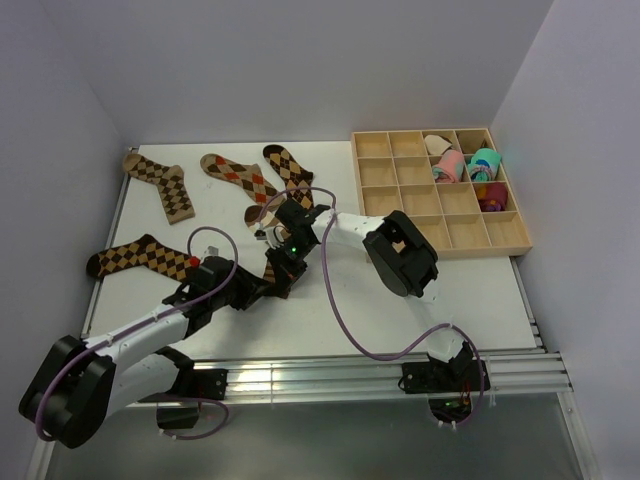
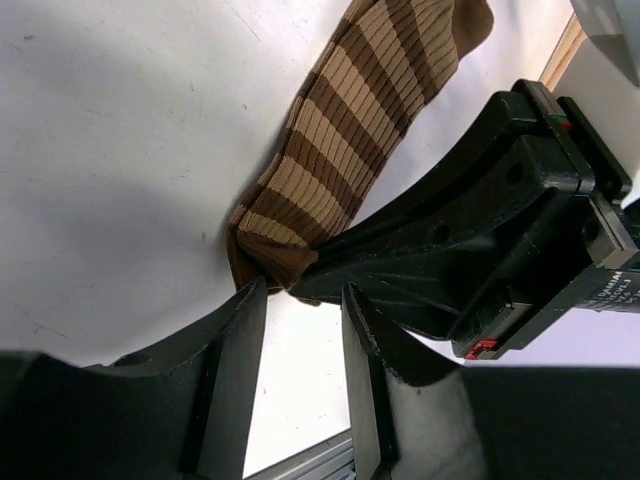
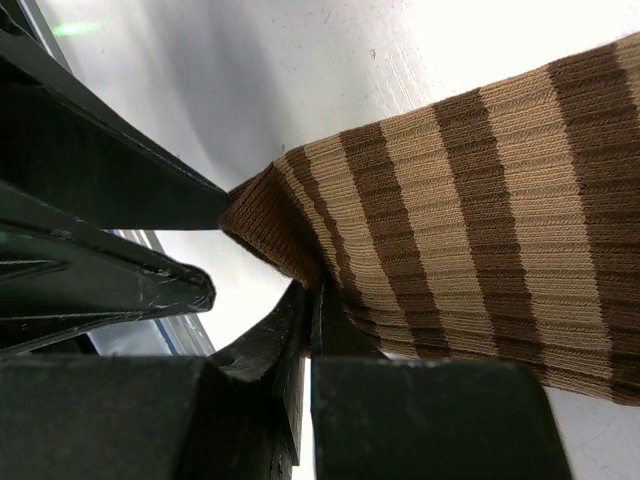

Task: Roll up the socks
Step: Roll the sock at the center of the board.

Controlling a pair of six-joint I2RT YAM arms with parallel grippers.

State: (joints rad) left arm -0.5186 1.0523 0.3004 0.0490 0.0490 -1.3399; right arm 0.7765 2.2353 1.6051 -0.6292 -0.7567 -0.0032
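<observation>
Right hand — clamped on striped sock | left hand — half-open

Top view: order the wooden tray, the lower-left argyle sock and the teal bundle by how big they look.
Largest to smallest:
1. wooden tray
2. argyle sock, clearly smaller
3. teal bundle, smallest

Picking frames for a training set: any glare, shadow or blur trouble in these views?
Top external: evenly lit, sharp, no glare. Left wrist: striped sock crisp; soft shadow darkens the table at left. Right wrist: table blown out white at upper right; right gripper nearly black, little detail.
</observation>
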